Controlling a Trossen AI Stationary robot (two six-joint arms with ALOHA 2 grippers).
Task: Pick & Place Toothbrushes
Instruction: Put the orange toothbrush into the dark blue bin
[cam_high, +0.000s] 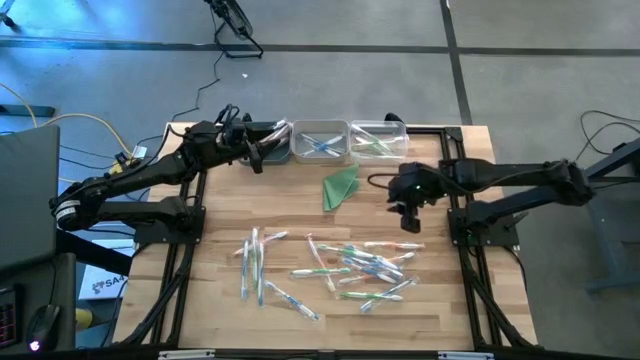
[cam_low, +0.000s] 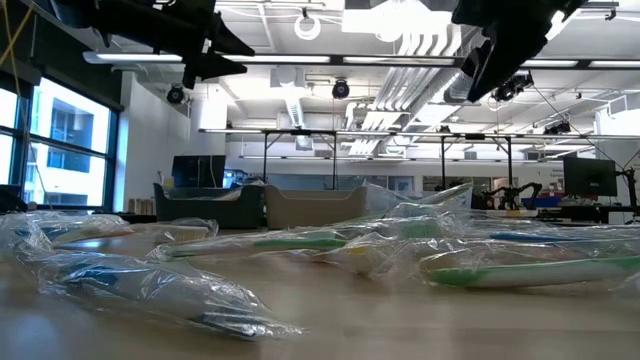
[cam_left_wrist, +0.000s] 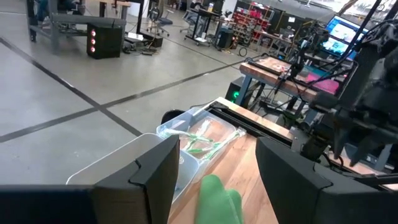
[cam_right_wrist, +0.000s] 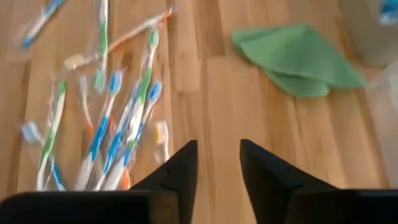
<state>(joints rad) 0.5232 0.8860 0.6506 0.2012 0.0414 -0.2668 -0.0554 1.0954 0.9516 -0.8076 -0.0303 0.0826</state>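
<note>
Several wrapped toothbrushes (cam_high: 330, 268) lie scattered flat on the wooden table's near half, white with green, blue or orange accents; the right wrist view shows them too (cam_right_wrist: 112, 106), and the low view sees them up close (cam_low: 300, 242). More lie in two clear bins at the far edge (cam_high: 320, 140) (cam_high: 380, 138). My left gripper (cam_high: 262, 152) (cam_left_wrist: 217, 146) hovers open at the leftmost bin (cam_left_wrist: 118, 165), holding nothing. My right gripper (cam_high: 410, 218) (cam_right_wrist: 217, 144) hangs open above bare wood, right of the pile's far end, also holding nothing.
A folded green cloth (cam_high: 340, 187) (cam_right_wrist: 298, 59) lies between the bins and the pile. The black frame rails (cam_high: 455, 215) run along the table's left, right and far sides. Bare wood (cam_high: 220, 200) shows left of the cloth. Cables lie on the floor beyond.
</note>
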